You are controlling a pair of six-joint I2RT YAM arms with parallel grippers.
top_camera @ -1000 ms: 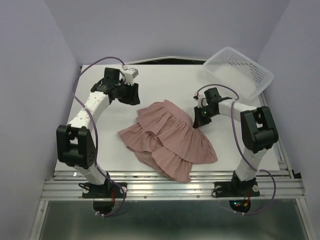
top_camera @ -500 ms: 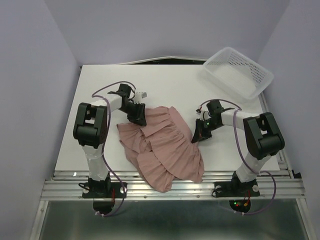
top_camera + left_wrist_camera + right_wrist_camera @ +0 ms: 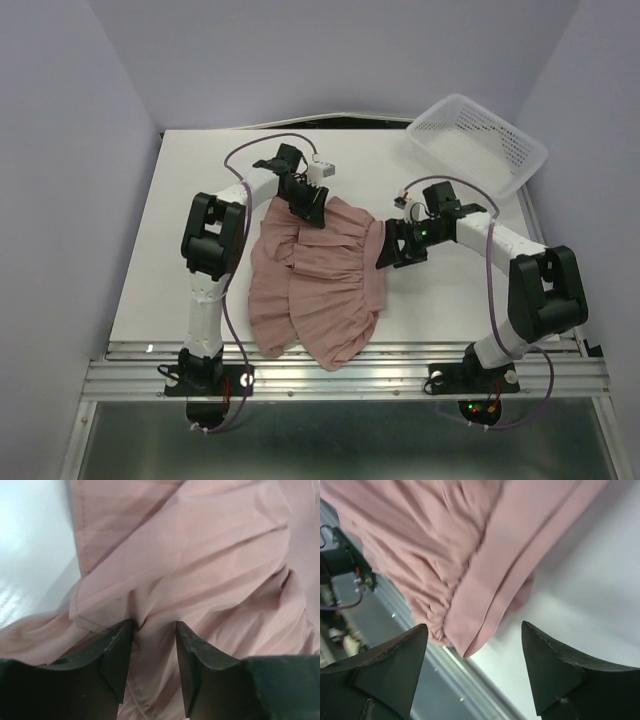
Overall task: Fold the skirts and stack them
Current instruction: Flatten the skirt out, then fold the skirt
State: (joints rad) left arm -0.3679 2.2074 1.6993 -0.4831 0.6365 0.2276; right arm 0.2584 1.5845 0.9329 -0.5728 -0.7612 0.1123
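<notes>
One dusty-pink ruffled skirt lies crumpled in the middle of the white table, with its lower tiers reaching the near edge. My left gripper presses down on the skirt's far edge. In the left wrist view its jaws stand partly apart, and a fold of the pink fabric lies between them. At the skirt's right edge my right gripper is wide open. In the right wrist view the skirt's flat band lies loose just beyond its fingertips, gripped by nothing.
A white mesh basket sits tilted at the far right corner of the table. The aluminium rail runs along the near edge, just below the skirt's hem. Purple walls close in both sides.
My right gripper has opened and let go of the skirt's right edge. The left gripper came onto the skirt and moved right along its far edge. The skirt turned and bunched narrower.
</notes>
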